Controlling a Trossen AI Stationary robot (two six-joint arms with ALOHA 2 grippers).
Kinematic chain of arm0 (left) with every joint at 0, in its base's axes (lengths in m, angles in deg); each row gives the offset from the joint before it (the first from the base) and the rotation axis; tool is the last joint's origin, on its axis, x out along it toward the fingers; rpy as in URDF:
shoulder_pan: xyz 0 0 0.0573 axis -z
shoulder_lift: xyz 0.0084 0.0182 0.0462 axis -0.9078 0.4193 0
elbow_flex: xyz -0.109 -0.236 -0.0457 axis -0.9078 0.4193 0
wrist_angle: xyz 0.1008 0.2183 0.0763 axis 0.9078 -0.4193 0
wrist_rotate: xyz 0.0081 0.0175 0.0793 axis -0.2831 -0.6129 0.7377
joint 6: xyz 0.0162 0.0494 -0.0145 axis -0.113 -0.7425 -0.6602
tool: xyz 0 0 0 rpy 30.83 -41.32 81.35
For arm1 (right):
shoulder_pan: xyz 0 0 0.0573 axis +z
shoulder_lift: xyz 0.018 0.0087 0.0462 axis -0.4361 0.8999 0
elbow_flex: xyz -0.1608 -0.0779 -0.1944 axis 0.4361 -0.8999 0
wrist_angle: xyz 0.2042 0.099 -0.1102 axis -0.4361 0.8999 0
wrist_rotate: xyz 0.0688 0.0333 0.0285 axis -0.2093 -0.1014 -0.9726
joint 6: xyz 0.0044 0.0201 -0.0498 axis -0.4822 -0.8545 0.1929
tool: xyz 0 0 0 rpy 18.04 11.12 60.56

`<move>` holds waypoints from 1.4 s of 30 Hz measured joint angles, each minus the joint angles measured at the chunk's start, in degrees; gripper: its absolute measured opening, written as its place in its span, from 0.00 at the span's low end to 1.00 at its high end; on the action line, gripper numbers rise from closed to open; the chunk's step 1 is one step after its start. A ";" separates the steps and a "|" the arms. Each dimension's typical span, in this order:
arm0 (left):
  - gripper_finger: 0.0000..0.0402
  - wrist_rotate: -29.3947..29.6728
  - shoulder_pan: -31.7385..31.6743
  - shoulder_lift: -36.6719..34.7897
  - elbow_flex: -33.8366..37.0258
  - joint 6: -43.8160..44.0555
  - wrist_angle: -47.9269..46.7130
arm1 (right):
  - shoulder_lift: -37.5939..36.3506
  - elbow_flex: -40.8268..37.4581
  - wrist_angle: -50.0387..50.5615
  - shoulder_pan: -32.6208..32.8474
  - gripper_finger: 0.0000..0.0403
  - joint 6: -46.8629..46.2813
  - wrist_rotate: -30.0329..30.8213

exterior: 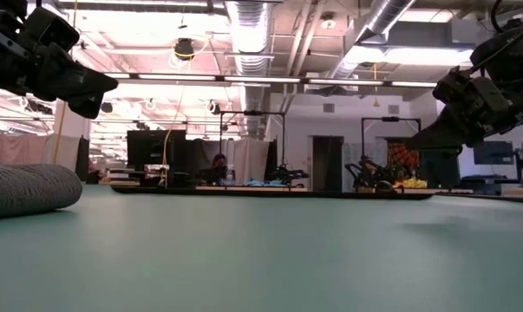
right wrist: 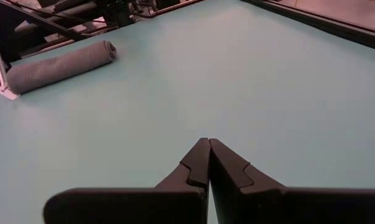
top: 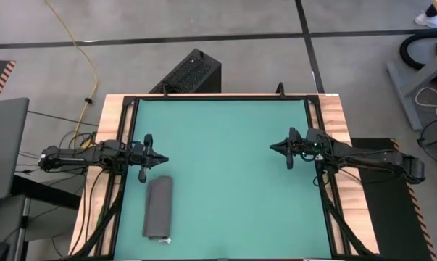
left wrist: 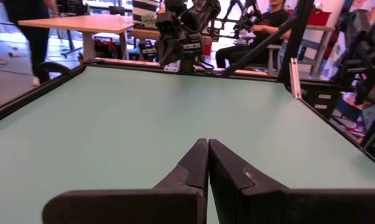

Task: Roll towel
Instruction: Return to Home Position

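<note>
The dark grey towel (top: 158, 208) lies rolled into a long cylinder on the green table, near the front left corner, a small white tag at its near end (top: 164, 238). It also shows in the low view (exterior: 27, 189) and the right wrist view (right wrist: 61, 66). My left gripper (top: 163, 159) hovers shut above the table's left edge, just beyond the roll's far end, touching nothing. My right gripper (top: 273, 147) hovers shut at the right edge, far from the towel. The shut fingertips show in each wrist view (left wrist: 208, 144) (right wrist: 208, 143).
The green table top (top: 225, 167) has a dark raised rim and wooden side boards. A black box (top: 191, 72) stands on the floor behind the far edge. People sit and stand in the room beyond the table.
</note>
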 joint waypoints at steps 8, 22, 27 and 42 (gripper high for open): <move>0.00 0.52 3.13 0.16 -0.01 0.02 0.07 | 0.02 -0.01 0.07 0.02 0.08 0.00 0.02; 0.00 0.49 3.13 0.16 0.00 0.00 0.07 | 0.02 -0.03 0.09 0.02 0.08 -0.02 0.00; 0.00 0.49 3.13 0.16 -0.01 0.00 0.07 | 0.02 -0.03 0.09 0.02 0.08 -0.02 0.00; 0.00 0.47 3.13 0.16 -0.02 0.00 0.09 | 0.02 -0.03 0.08 0.00 0.08 -0.02 0.00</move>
